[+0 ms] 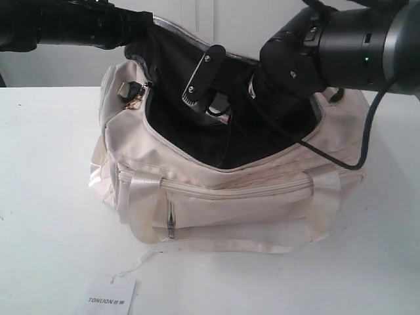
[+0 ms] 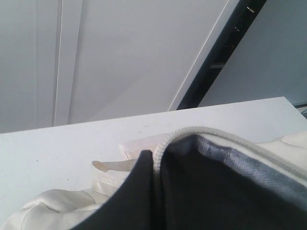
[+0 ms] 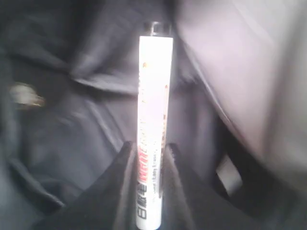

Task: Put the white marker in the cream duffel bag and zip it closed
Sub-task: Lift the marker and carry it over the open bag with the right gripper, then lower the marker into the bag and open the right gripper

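**Item 1, cream duffel bag (image 1: 216, 197).** We are logging it at the centre of the exterior frame, sitting on the white table (image 1: 46, 197). Its curved top zipper is standing wide open and its dark lining (image 1: 190, 138) is showing. A gold chain pull (image 1: 136, 102) is hanging at the left end of the opening. A satin strap (image 1: 141, 203) is looping down the lower-left front.

**Item 2, white marker (image 3: 154, 96).** We are finding it inside the bag's mouth, with lining all around it. Its dark tip is pointing away from the fingers, deeper into the bag, and reddish print is running along the barrel.

**Item 3, right gripper (image 3: 149, 149).** Its two black fingers are pinching the marker's barrel from both sides. In the exterior frame the right arm (image 1: 341, 46) is reaching from the upper right down into the opening.

**Item 4, left gripper (image 1: 136, 27).** It is meeting the bag's raised back rim at the upper left of the exterior frame. Its jaws are closed. The left wrist camera is showing the zipper edge (image 2: 206, 132) and lining close up.

**Item 5, paper tag (image 1: 111, 298), printed TONLION.** It is lying at the bottom left, apart from the bag.
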Robot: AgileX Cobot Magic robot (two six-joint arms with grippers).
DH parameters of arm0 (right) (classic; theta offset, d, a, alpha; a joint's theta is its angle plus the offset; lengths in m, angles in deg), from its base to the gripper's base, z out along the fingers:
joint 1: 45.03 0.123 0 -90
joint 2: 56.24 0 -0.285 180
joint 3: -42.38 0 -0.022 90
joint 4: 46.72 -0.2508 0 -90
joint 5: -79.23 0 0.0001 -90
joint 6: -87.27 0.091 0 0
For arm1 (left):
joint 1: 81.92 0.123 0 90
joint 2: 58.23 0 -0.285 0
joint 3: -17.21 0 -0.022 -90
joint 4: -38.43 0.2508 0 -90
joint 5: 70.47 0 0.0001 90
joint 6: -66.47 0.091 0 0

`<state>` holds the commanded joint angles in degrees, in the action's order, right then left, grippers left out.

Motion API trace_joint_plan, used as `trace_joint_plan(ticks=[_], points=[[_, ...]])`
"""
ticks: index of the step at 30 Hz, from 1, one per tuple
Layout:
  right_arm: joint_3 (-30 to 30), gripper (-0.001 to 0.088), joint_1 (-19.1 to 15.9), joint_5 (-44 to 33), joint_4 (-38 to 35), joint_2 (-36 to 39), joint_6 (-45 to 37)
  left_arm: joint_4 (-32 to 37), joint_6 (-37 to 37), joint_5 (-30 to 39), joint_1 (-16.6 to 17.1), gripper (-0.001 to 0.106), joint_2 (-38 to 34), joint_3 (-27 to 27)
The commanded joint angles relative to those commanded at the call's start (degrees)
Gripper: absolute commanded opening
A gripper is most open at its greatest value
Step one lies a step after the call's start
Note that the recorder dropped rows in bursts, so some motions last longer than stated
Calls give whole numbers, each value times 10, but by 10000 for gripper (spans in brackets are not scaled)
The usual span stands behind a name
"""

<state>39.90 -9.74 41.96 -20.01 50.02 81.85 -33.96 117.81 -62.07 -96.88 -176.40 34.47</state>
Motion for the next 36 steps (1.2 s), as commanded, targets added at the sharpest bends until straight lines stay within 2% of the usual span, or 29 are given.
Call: trace_joint_plan(ticks=[6,8,11,13,15,19,21,23,24,27,28,36], points=[[0,8,0,-31,18,0,74,0,0,0,0,0,0,0],[0,73,0,-32,20,0,88,0,0,0,0,0,0,0],[0,241,0,-34,20,0,102,0,0,0,0,0,0,0],[0,319,0,-34,20,0,105,0,0,0,0,0,0,0],[0,361,0,-34,20,0,113,0,0,0,0,0,0,0],[0,349,0,-34,16,-3,119,0,0,0,0,0,0,0],[0,201,0,-30,-7,-20,119,0,0,0,0,0,0,0],[0,0,1,-19,-54,-42,117,0,0,0,0,0,0,0],[0,0,1,-19,-90,-49,114,0,0,0,0,0,0,0],[0,0,1,-27,-286,-80,-1,0,0,0,0,0,0,0],[0,0,1,-35,-327,-91,-21,0,0,0,0,0,0,0],[0,0,1,-91,-367,-115,-29,0,0,0,0,0,0,0]])
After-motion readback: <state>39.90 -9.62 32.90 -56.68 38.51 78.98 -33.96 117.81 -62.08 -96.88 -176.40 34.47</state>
